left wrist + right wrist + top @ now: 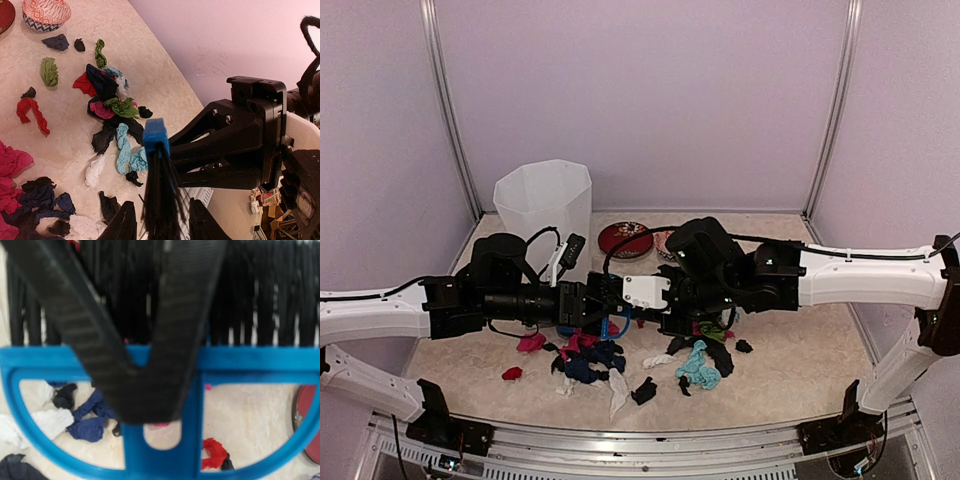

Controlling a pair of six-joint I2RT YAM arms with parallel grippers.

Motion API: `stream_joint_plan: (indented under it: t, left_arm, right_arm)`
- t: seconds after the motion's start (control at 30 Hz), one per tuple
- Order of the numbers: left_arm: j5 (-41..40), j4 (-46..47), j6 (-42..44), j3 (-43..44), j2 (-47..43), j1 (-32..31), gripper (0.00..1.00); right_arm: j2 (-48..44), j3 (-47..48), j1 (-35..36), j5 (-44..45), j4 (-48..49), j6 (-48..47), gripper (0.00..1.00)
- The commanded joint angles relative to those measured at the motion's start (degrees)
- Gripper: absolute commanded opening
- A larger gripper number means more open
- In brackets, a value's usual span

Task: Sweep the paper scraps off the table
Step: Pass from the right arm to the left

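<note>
Paper scraps (585,368) in pink, navy, black, teal and white lay heaped on the beige surface (800,372) beneath both arms, while the right fingers (185,315) pinched the blue brush (250,362) by its handle and the left fingers (122,222) stood spread either side of its bristles.

Paper scraps (588,368) litter the table (800,370), bin (542,205) behind.
</note>
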Motion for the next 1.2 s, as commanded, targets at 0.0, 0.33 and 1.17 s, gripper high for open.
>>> stream_joint_plan:
  t: [0.0,0.33,1.17]
  left_arm:
    - [0.8,0.6,0.1,-0.2,-0.3,-0.3,0.34]
    - [2.3,1.9,0.1,-0.4,0.6,-0.3,0.06]
    - [0.5,-0.7,2.6,-2.8,-2.4,4.5,0.0]
  right_arm:
    - [0.5,1.4,1.2,2.2,1.0,-0.3,0.0]
    - [0.4,-0.3,1.7,3.1,4.2,-0.6,0.0]
    - [-12.7,-12.5,-6.6,-2.2,5.8,13.3,0.75]
